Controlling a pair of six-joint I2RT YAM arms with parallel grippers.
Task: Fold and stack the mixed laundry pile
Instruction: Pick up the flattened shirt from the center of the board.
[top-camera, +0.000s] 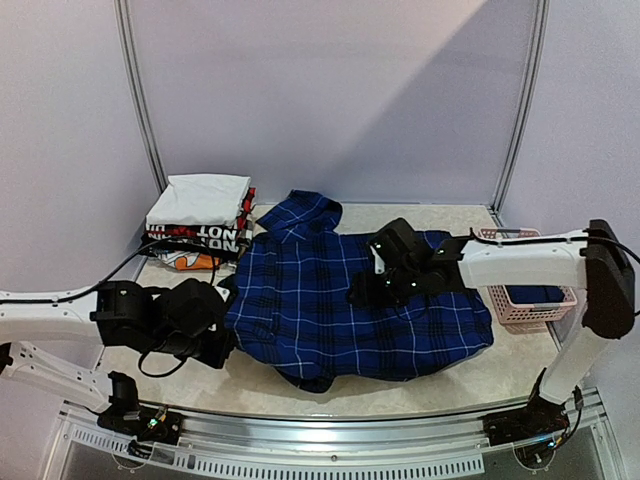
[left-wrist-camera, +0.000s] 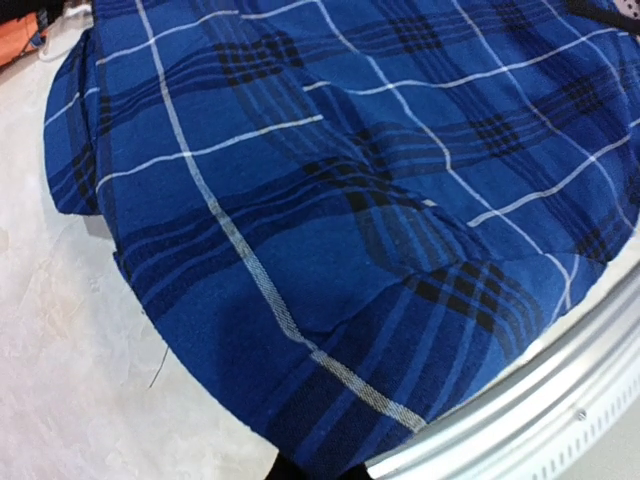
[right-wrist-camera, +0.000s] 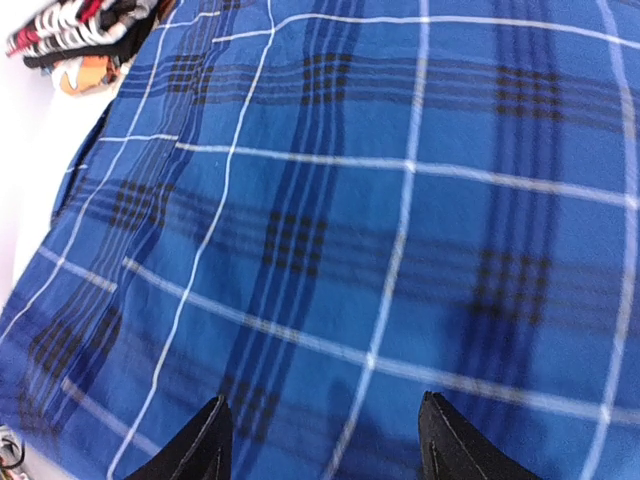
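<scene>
While left pincer (top-camera: 218, 335) pinches plaid shirt (top-camera: 340, 300) hem, right pincer (right-wrist-camera: 323, 398) hangs open above cloth.

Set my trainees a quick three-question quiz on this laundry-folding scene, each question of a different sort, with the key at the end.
1. True or false: the plaid shirt lies folded on top of the garment stack.
2. The right gripper is: A open over the shirt; B shut on the shirt; C out of view.
3. Fill in: the stack sits at the far ___ corner of the table.
Key: 1 false; 2 A; 3 left.
</scene>
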